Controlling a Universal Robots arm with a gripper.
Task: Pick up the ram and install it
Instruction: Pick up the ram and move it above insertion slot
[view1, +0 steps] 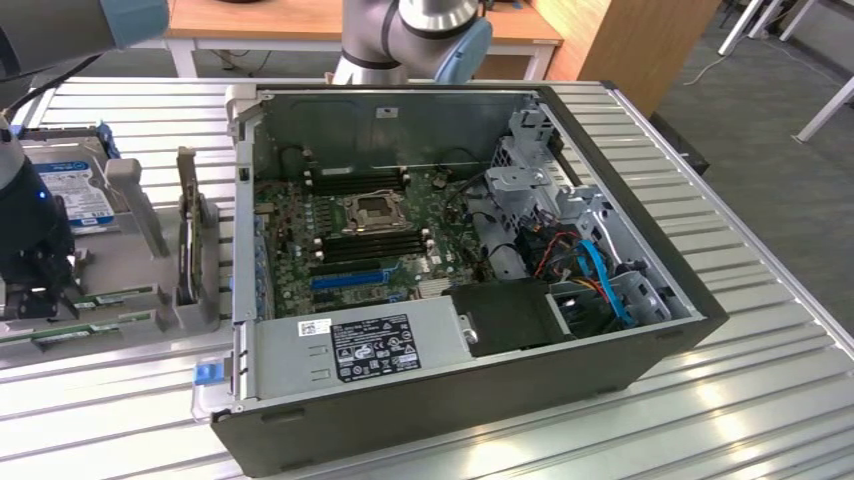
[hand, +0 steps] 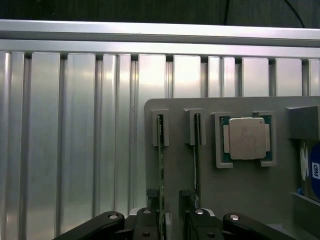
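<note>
In the exterior view, an open computer case (view1: 441, 420) lay on the slatted metal bench (view1: 747, 380) with its motherboard (view1: 400, 285) facing up. Dark memory slots (view1: 376, 243) ran on either side of the central socket. Just beside the case, toward the exterior view's left, sat a grey tray (view1: 131, 265). A hard drive (view1: 78, 195) with a blue label lay at the tray's far end. The ram (view1: 100, 323) stood on edge at its near end, and a second stick (view1: 114, 295) stood parallel just behind it. The arm's dark claw (view1: 40, 285) hung low over these two sticks, near the picture's edge.

In the wrist view, the tray (hand: 240, 200) rested on the bench (hand: 75, 140). The ram (hand: 161, 165) and the second stick (hand: 196, 160) each stood upright on their thin edge, held at one end by a small grey bracket. A square silver processor (hand: 246, 138) sat in its own pocket just beside the second stick, and the hard drive (hand: 314, 170) lay beyond that. The claw (hand: 169, 196) was partly open and gripped nothing. Its fingers (hand: 152, 194) straddled the ram, which ran between them closer to one finger. The second stick lay just outside the other finger.
</note>
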